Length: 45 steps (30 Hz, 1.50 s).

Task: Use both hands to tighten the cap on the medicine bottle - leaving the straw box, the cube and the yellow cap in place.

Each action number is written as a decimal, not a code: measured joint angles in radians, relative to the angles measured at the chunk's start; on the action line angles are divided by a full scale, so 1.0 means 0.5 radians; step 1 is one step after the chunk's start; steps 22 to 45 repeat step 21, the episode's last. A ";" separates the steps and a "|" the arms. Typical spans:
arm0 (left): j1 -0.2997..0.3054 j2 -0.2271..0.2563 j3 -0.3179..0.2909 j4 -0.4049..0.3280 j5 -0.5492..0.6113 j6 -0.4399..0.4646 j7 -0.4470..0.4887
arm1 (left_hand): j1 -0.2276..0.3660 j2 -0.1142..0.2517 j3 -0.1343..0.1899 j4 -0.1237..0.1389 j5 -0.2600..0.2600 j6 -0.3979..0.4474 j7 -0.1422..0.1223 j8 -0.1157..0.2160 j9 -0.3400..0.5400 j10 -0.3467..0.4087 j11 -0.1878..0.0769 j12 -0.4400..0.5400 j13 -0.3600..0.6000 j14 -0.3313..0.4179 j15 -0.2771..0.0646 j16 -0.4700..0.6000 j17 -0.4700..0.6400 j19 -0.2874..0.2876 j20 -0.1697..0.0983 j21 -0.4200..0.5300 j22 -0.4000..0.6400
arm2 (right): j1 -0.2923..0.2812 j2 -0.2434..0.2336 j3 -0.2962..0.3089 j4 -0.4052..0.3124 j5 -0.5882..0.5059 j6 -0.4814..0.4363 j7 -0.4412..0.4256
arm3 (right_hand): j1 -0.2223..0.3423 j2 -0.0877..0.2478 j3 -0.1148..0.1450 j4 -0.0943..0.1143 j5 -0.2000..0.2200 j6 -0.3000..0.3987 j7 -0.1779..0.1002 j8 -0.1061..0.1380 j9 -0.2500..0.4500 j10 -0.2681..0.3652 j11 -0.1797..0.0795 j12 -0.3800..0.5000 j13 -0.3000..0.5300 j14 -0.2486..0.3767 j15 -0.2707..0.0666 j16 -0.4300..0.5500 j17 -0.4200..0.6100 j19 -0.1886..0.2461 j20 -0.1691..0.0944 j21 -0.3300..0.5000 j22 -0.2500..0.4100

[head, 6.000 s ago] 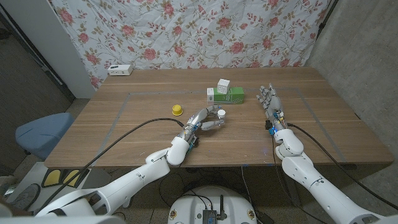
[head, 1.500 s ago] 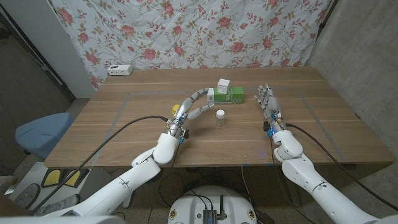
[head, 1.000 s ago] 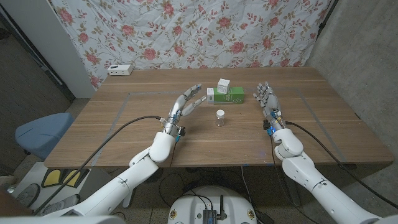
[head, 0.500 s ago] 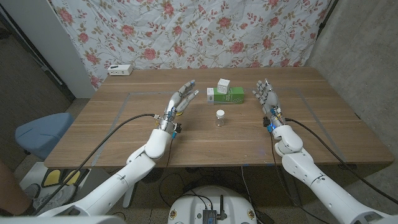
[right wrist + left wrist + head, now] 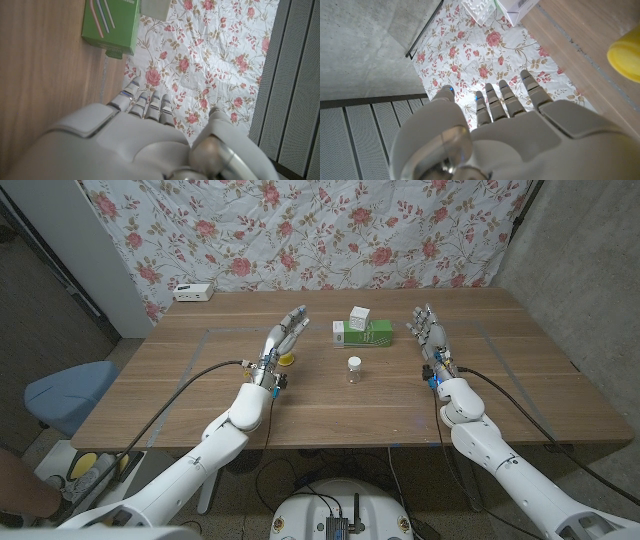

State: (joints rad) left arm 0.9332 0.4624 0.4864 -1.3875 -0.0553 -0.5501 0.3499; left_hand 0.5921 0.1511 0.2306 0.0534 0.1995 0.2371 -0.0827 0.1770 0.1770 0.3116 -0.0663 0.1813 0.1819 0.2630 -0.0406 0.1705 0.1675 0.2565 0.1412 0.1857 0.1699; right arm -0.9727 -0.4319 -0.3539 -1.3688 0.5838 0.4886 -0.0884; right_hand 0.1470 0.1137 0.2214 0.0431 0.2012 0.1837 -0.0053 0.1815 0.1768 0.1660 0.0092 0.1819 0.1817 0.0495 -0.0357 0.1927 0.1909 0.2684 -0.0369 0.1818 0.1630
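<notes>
Both hands are spread and hold nothing: left hand (image 5: 283, 339) near the yellow cap (image 5: 286, 359), right hand (image 5: 428, 334) beside the straw box (image 5: 363, 332). Between them, nearer, the bottle (image 5: 353, 368) stands upright, untouched. Cube (image 5: 359, 315) lies farther back.

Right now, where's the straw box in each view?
Head view: straw box near the picture's centre.
Left wrist view: pale barcoded end, past the fingertips.
Right wrist view: green face with printed straws.
Shared landmark: the white cube on top of it.
</notes>
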 measured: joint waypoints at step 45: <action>0.059 -0.023 -0.048 -0.034 -0.233 0.163 -0.047 | -0.138 0.040 0.034 0.084 -0.007 -0.219 0.115 -0.015 -0.008 -0.243 0.108 -0.008 0.000 -0.212 0.103 -0.009 0.000 -0.155 -0.105 -0.010 0.000 | 0.002 -0.004 0.007 0.044 0.025 -0.031 -0.014 | -0.009 0.010 0.000 0.000 0.000 0.000 0.000 0.000 0.000 0.000 0.000 0.000 0.000 0.000 0.000 0.000 0.000 0.000 0.000 0.000 0.000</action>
